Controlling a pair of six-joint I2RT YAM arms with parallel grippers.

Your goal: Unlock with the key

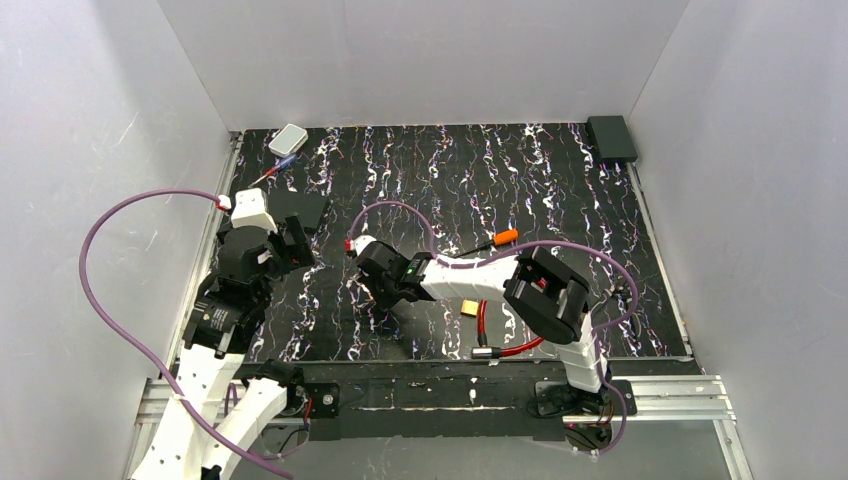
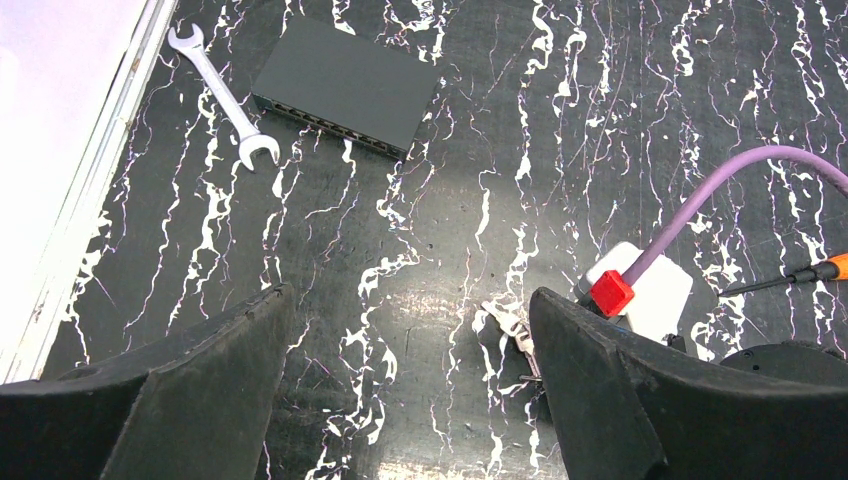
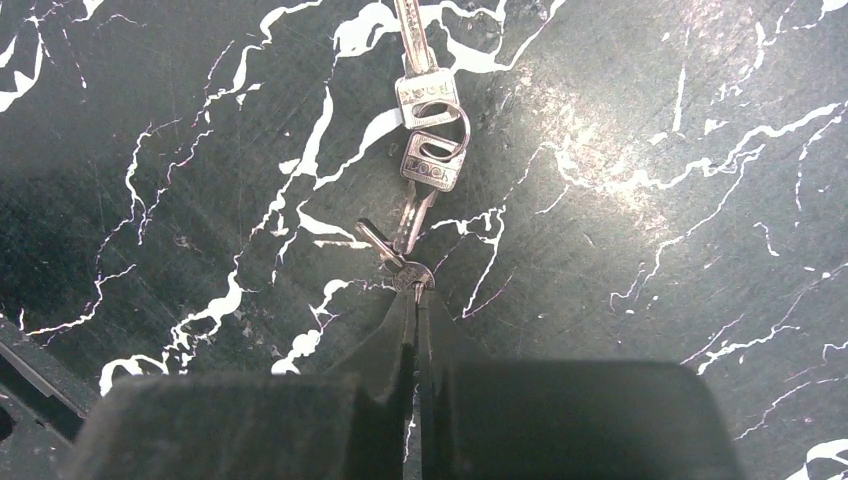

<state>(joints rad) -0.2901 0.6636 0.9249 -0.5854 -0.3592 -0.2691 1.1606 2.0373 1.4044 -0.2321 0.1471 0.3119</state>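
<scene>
A bunch of small silver keys (image 3: 430,160) on a ring lies flat on the black marbled table. My right gripper (image 3: 413,292) points down at it and is shut on the round head of the nearest key (image 3: 410,274), whose blade slants up to the left. In the left wrist view the same keys (image 2: 508,322) lie just beside my right-hand finger (image 2: 600,390). The left gripper (image 2: 410,295) hovers open over bare table with nothing between its fingers. From above, the small brass padlock (image 1: 470,308) lies right of the right gripper (image 1: 388,296), near the arm's elbow.
An orange-handled tool with a thin black shaft (image 1: 497,239) lies behind the right arm. A silver wrench (image 2: 222,95) and a flat black box (image 2: 345,85) sit ahead of the left gripper. A red cable (image 1: 512,347) curls near the front edge. A white box (image 1: 288,139) and a black box (image 1: 611,138) stand at the back corners.
</scene>
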